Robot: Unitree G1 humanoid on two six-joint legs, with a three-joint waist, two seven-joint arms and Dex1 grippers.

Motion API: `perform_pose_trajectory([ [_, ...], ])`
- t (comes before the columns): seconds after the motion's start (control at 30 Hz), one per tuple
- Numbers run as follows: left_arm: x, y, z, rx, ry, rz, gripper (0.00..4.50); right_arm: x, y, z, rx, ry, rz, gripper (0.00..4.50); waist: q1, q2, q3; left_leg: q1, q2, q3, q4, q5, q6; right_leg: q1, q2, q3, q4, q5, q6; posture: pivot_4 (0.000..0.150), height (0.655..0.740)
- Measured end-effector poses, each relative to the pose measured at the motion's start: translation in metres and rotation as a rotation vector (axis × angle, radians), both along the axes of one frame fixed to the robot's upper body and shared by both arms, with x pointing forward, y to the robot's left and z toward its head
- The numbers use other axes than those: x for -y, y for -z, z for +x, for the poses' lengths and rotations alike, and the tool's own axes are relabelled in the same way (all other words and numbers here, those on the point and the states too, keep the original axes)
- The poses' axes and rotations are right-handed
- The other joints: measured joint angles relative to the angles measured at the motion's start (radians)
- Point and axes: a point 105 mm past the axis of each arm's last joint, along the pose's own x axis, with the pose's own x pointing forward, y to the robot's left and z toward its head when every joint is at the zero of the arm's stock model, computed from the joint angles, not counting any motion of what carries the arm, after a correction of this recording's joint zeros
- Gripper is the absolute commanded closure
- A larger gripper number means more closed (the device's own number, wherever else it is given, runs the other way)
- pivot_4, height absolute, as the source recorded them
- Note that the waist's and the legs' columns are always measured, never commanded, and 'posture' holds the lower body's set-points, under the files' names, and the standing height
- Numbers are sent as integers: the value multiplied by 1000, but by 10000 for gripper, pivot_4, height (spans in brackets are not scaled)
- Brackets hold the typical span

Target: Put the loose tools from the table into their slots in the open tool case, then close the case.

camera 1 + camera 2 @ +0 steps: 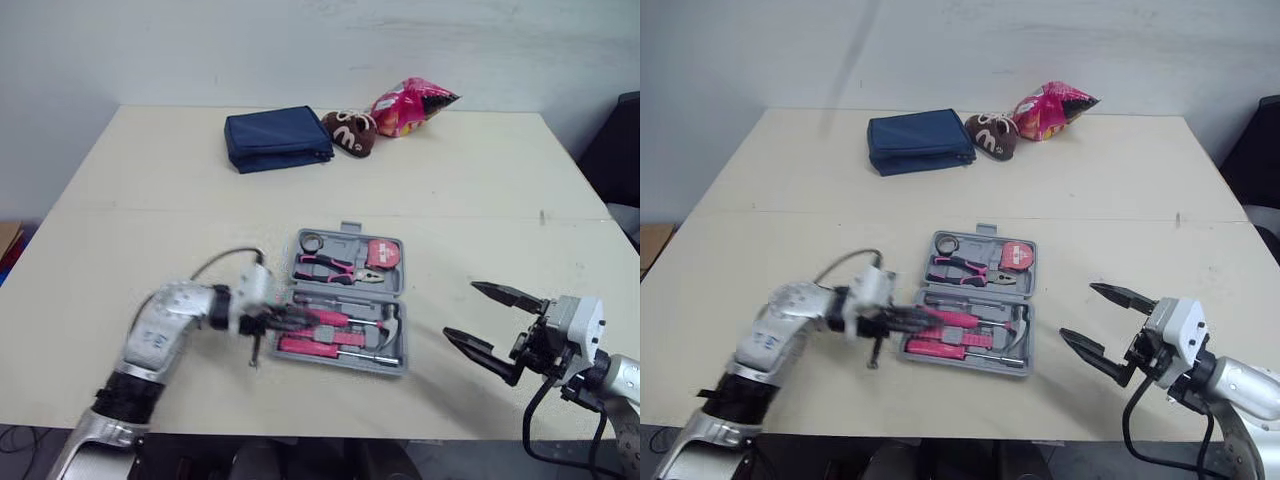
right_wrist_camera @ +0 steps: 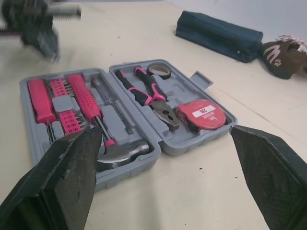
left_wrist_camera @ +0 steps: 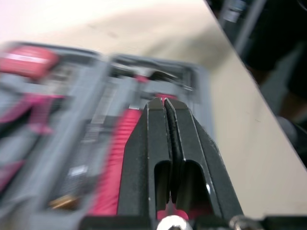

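Note:
The grey tool case (image 1: pixel 345 364) lies open at the table's middle. Its far half holds pink-handled pliers (image 1: pixel 325 266), a tape measure (image 1: pixel 380 254) and a tape roll (image 1: pixel 311 243). The near half holds a hammer (image 1: pixel 388 325) and a pink-handled screwdriver (image 1: pixel 320 345). My left gripper (image 1: pixel 298 318) is shut, low over the near half from the case's left side, with nothing seen between its tips (image 3: pixel 165 103). My right gripper (image 1: pixel 460 310) hangs open to the right of the case, apart from it, with nothing between its fingers (image 2: pixel 62 182).
At the table's far side lie a navy pouch (image 1: pixel 278 138), a brown plush slipper (image 1: pixel 350 130) and a pink snack bag (image 1: pixel 410 103). A dark chair (image 1: pixel 615 150) stands past the right edge. Bare tabletop (image 1: pixel 150 220) surrounds the case.

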Motion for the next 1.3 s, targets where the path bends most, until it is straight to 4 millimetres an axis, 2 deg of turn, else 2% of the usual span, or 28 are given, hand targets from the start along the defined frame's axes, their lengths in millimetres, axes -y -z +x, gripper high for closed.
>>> perform_pose_trajectory([
  [0.03,-12,2,9,15,-57,34,45000,0,4,3,-14,-6,-33,13947,-1,0,0,0,0,1,0,0,0,0,0,1,-1,0,0,1500,7400],
  [0.13,-30,21,30,14,-190,131,45000,2,23,15,-73,12,-110,28477,-1,-2,1,0,-2,2,1,-1,1,0,-1,1,-2,0,1,1500,7400],
  [0.23,-32,36,43,-2,-252,163,45000,5,41,30,-111,51,-172,44283,1,-5,3,-3,-2,3,3,-1,2,-2,-2,1,-2,1,2,1500,7400],
  [0.33,-21,45,50,-13,-267,173,45000,6,55,45,-135,75,-219,44707,4,-5,3,-14,-2,4,7,0,3,-13,-2,2,2,1,3,1500,7400],
  [0.43,-11,49,54,-4,-280,174,45000,2,65,57,-156,82,-238,44707,1,-5,4,-16,-1,7,7,1,2,-18,-2,3,5,1,4,1500,7400],
  [0.77,2,53,58,-17,-286,145,45000,-25,66,80,-109,47,-220,44707,-6,-5,4,-11,-1,8,8,5,-1,-16,0,4,12,1,4,1500,7400],
  [1.0,3,54,47,-26,-254,164,45000,-32,64,81,-105,26,-212,44707,-7,-5,4,-11,0,8,7,5,-1,-17,0,5,12,1,4,1500,7400],
  [1.17,1,57,31,-39,-245,184,45000,-36,65,69,-153,10,-212,44707,-5,-5,4,-11,0,8,4,5,-2,-18,0,5,11,1,4,1500,7400],
  [1.3,-2,59,26,-48,-268,179,45000,-40,66,62,-181,6,-210,44707,-7,-5,4,-11,0,8,4,6,-2,-18,0,5,11,1,4,1500,7400],
])
